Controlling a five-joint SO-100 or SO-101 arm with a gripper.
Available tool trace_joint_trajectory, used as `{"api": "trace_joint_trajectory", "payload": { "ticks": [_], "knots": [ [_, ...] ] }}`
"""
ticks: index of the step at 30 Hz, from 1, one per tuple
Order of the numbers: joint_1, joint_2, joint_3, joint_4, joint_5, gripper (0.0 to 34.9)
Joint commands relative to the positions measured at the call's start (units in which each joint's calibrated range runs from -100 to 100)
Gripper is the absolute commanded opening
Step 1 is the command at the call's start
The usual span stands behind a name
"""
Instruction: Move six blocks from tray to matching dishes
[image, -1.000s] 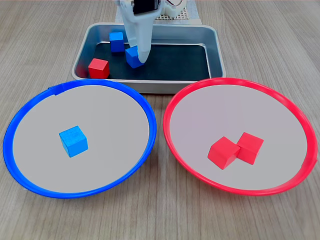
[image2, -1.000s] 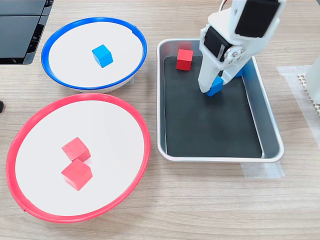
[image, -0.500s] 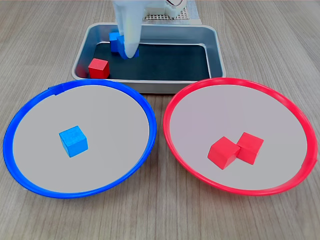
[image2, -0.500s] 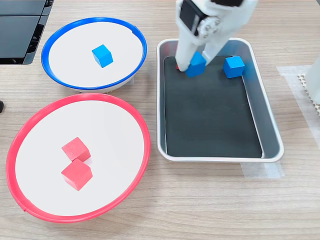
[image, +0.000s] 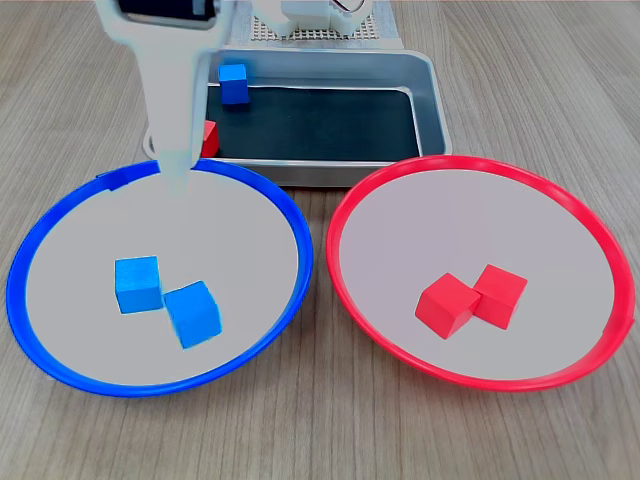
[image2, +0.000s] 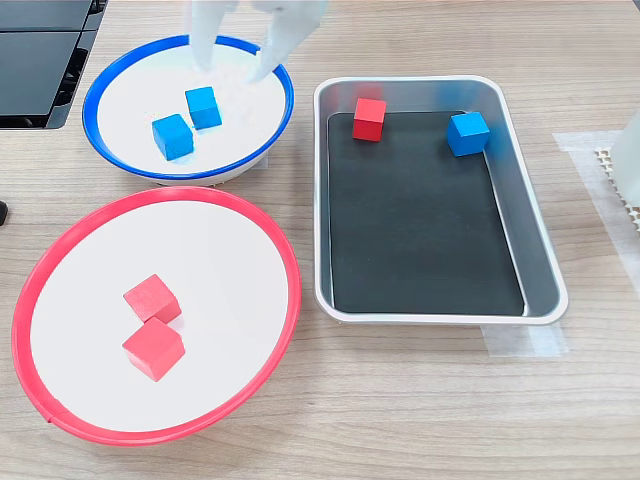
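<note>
My white gripper (image2: 231, 68) hangs open and empty over the far side of the blue-rimmed dish (image2: 125, 105), fingers spread. In the first exterior view the gripper (image: 175, 172) points down at the blue-rimmed dish's (image: 235, 225) back edge. Two blue cubes (image: 137, 284) (image: 193, 313) lie side by side in that dish, also shown as blue cubes (image2: 203, 107) (image2: 172, 137). The red-rimmed dish (image: 470, 215) (image2: 190, 250) holds two touching red cubes (image: 447, 304) (image: 500, 295). The silver tray (image: 330, 125) (image2: 420, 230) holds one blue cube (image: 233, 83) (image2: 468, 133) and one red cube (image2: 369, 118), partly hidden by the arm in the first exterior view.
The arm's base (image: 320, 15) stands behind the tray. A black flat object (image2: 40, 45) lies at the second exterior view's upper left. Clear tape (image2: 525, 340) holds the tray's corner to the wooden table, and a white perforated plate (image2: 622, 170) sits at the right edge.
The gripper lifted a blue cube out of the tray, carried it over the blue-rimmed dish and let go. That cube now lies beside the first blue cube, which has shifted slightly.
</note>
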Motion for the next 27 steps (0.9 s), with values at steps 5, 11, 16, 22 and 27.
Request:
{"api": "trace_joint_trajectory", "payload": {
  "ticks": [5,11,16,22,27],
  "knots": [
    [5.50,-28.01,25.89,12.62,9.52,0.2],
    [15.67,-41.66,49.10,10.22,17.44,0.3],
    [16.14,-44.56,55.74,8.57,25.93,12.7],
    [13.03,-46.60,56.75,9.07,37.66,22.4],
    [13.41,-46.69,57.20,8.16,45.42,16.9]
  ]
}}
